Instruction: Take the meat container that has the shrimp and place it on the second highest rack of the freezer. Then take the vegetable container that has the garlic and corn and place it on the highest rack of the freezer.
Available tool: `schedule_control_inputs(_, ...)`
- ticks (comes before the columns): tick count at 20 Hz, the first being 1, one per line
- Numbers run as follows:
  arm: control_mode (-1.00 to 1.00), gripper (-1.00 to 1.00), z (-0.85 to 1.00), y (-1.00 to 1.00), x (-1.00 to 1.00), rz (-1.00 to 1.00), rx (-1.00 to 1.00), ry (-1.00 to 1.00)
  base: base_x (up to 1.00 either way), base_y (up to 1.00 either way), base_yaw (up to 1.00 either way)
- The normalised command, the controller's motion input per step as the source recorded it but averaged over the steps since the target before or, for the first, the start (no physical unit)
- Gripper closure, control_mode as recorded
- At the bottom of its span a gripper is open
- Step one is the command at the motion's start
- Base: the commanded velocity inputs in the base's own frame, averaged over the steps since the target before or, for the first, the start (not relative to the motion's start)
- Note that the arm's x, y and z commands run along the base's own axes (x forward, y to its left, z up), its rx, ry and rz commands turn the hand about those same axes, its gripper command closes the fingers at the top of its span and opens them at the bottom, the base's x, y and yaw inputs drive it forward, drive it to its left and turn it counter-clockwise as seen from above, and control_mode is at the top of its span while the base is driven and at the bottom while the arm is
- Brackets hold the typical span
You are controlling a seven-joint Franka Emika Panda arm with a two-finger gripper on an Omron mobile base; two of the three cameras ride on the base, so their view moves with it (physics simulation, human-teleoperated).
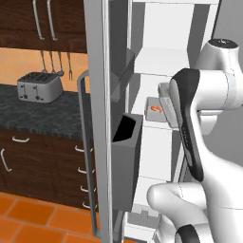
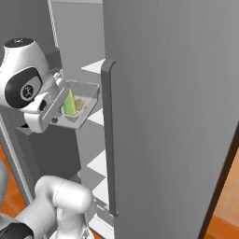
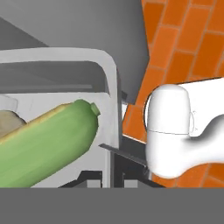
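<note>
The gripper (image 3: 114,177) is closed on the right-hand wall of the vegetable container (image 3: 109,83), a pale grey open tray; in the hand view its rim runs down between the dark finger tips. Inside the tray lies an ear of corn (image 3: 46,142) in its green husk, slanted across the floor, with a pale, rounded garlic (image 3: 9,122) just beside it at the left edge. Below and right of the tray, the orange tiled floor (image 3: 183,43) shows.

From the right base view the held tray hangs in the air in front of the freezer (image 2: 172,116), off any shelf, beside the long vertical bar handle (image 2: 108,140) of the shut grey door. The white shelves step down behind it.

In the left base view the meat container (image 1: 154,110) with the orange shrimp (image 1: 156,110) rests on a white shelf of the interior. The open freezer door (image 1: 97,118) stands edge-on, its dark grey door bin (image 1: 127,156) facing inward.

Farther left, a dark speckled counter (image 1: 38,114) tops dark wood drawers, carrying a silver toaster (image 1: 40,87). Utensils (image 1: 54,61) hang on the orange wall behind it, under dark upper cabinets (image 1: 42,23).
</note>
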Motion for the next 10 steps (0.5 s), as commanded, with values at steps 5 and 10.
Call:
schedule_control_inputs(5, -1.00, 1.00, 0.21, 0.04, 0.09, -0.09, 0.00, -0.18, 0.00, 0.00, 0.00)
schedule_control_inputs(10, -1.00, 1.00, 0.24, 0.12, 0.23, -0.05, 0.00, -0.18, 0.00, 0.00, 0.00)
